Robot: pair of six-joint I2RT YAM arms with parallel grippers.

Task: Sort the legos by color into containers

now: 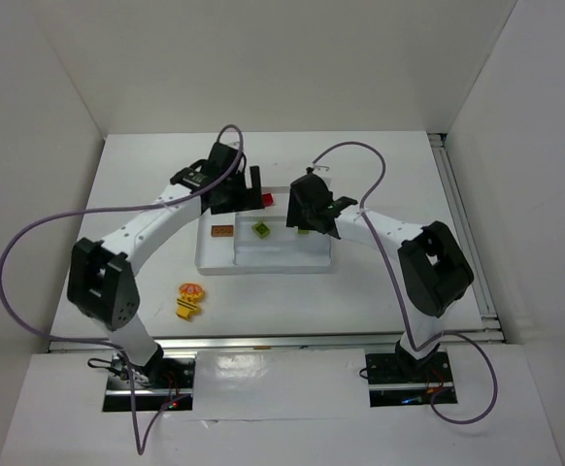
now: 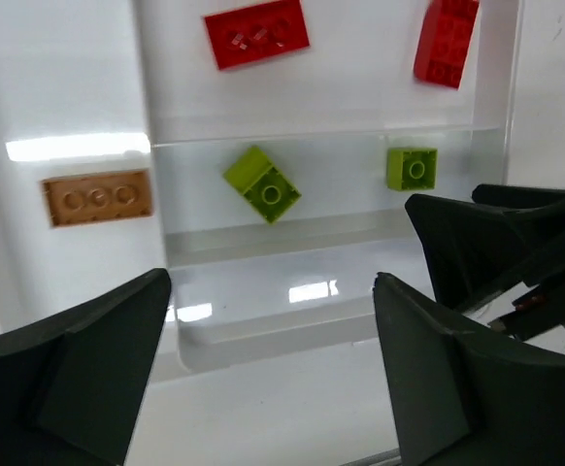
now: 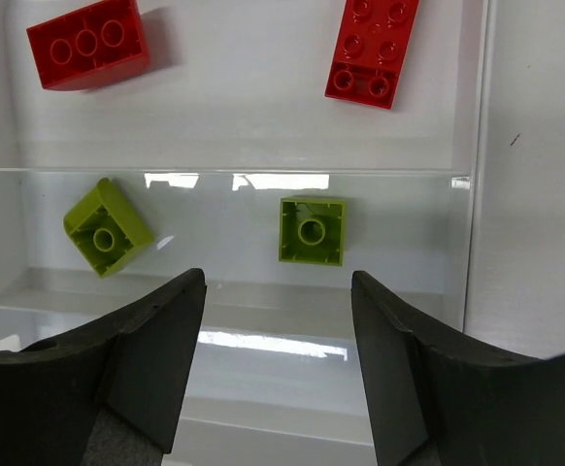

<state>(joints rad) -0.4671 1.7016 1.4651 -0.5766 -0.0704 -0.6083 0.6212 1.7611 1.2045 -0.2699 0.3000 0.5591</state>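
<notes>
White all round here: a plain back wall (image 1: pixel 292 58) stands well beyond the left claw (image 1: pixel 249 192) and the right claw (image 1: pixel 312 216). A slanting white side panel (image 1: pixel 30 155) closes things in well out past the left claw, and a second panel (image 1: pixel 545 146) does the same past the right claw. Under both claws lies a matte white table (image 1: pixel 360 301), evenly lit. A pale metal rail (image 1: pixel 460 223) runs along the table's edge out beyond the right claw, and another metal strip (image 1: pixel 292 340) lines the near edge behind them. Nearer still sits a glossy white board (image 1: pixel 292 398) with soft patches of glare on it.
</notes>
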